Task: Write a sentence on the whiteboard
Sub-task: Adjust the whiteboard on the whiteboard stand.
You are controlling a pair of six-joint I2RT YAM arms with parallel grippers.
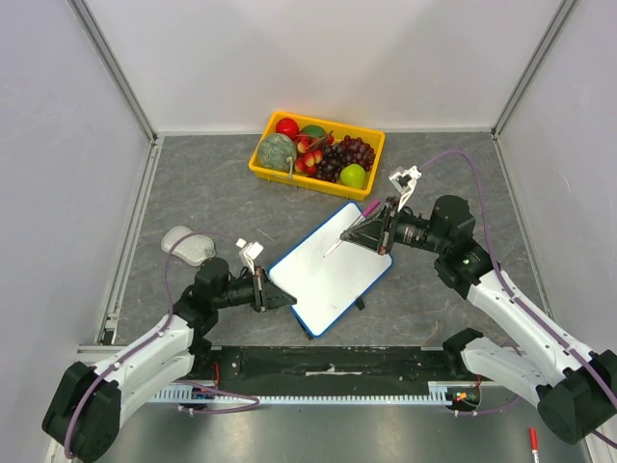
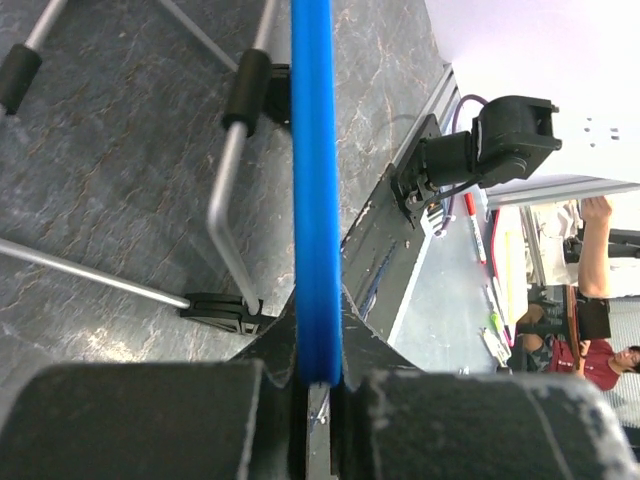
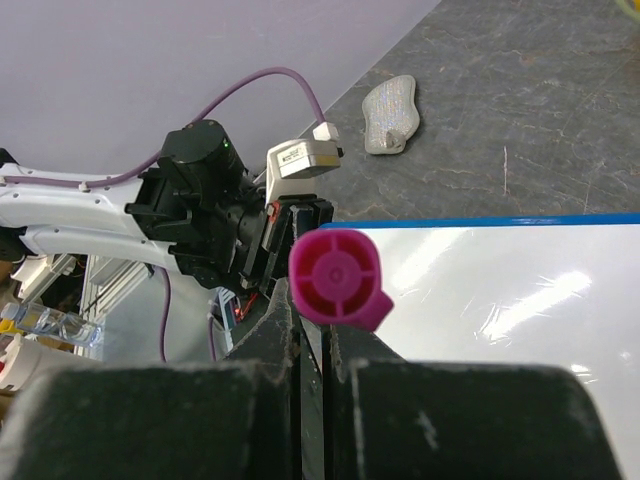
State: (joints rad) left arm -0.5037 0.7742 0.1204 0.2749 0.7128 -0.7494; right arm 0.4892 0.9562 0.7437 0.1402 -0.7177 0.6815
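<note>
Blue-rimmed board [image 1: 333,275] pinched in our left gripper [image 1: 280,293], so board cannot slide. Our right gripper [image 1: 359,231] squeezes pink pen [image 3: 335,277], tip down, so we can write.

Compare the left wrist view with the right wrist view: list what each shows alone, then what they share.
Left wrist only: the left gripper shut on the whiteboard's blue rim, seen edge-on, with its wire stand alongside. Right wrist only: the right gripper shut on a magenta marker, the board's white face, and a grey pad beyond it. Both: the whiteboard and the grey table.
</note>
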